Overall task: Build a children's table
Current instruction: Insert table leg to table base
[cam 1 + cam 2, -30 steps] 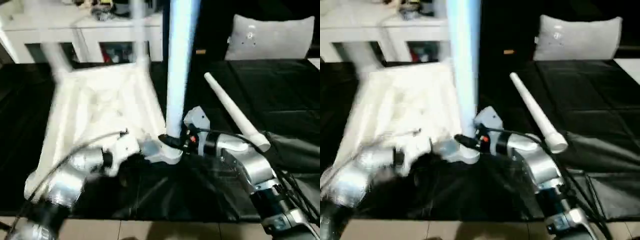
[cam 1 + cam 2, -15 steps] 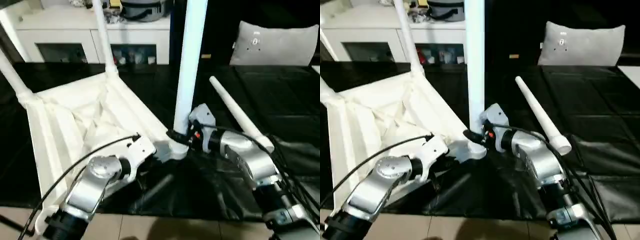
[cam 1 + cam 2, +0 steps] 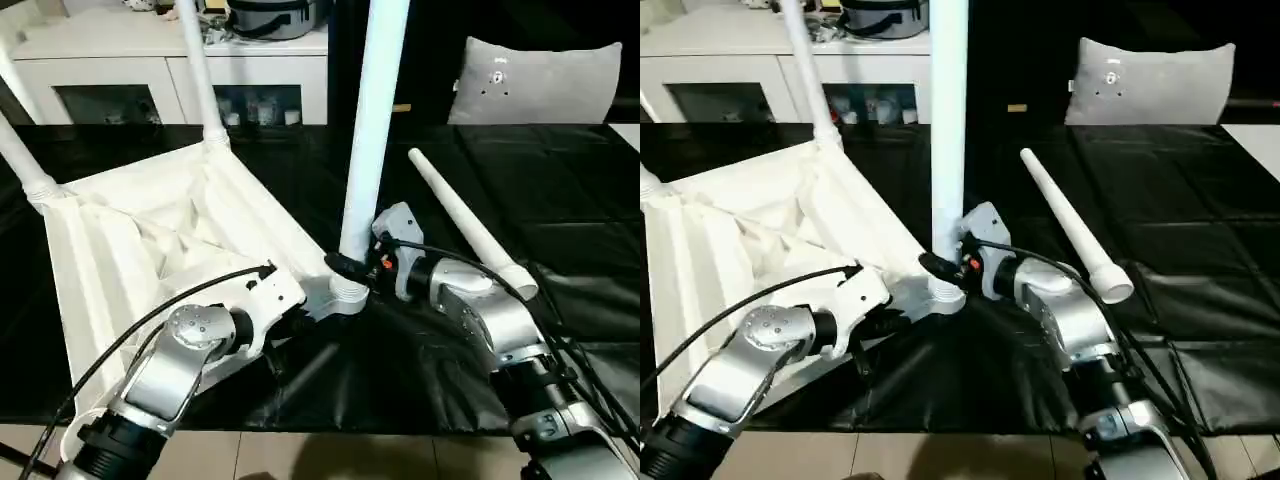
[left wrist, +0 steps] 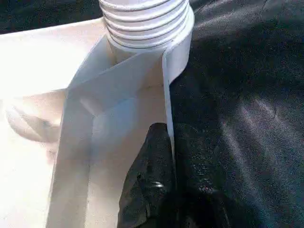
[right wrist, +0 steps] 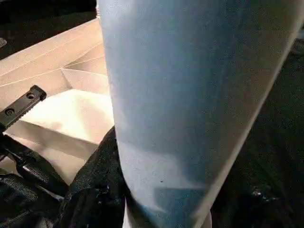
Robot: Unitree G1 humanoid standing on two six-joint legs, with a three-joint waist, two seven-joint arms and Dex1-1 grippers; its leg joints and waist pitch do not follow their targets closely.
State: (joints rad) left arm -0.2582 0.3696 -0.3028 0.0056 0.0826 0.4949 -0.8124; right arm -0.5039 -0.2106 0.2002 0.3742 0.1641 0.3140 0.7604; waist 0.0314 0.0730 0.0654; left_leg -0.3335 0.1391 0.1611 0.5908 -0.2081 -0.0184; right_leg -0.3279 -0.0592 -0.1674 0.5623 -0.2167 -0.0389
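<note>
Three legs [image 3: 372,120] cropped, left gripper [image 3: 290,325] half-hidden

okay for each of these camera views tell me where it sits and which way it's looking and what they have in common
Head eye views: forward and down over both silver forearms at the upturned tabletop.
Left wrist view: along the left hand pinching the tabletop's rim beside the corner socket.
Right wrist view: against the upright leg that the right hand grips.
Shared: that leg in its socket.
</note>
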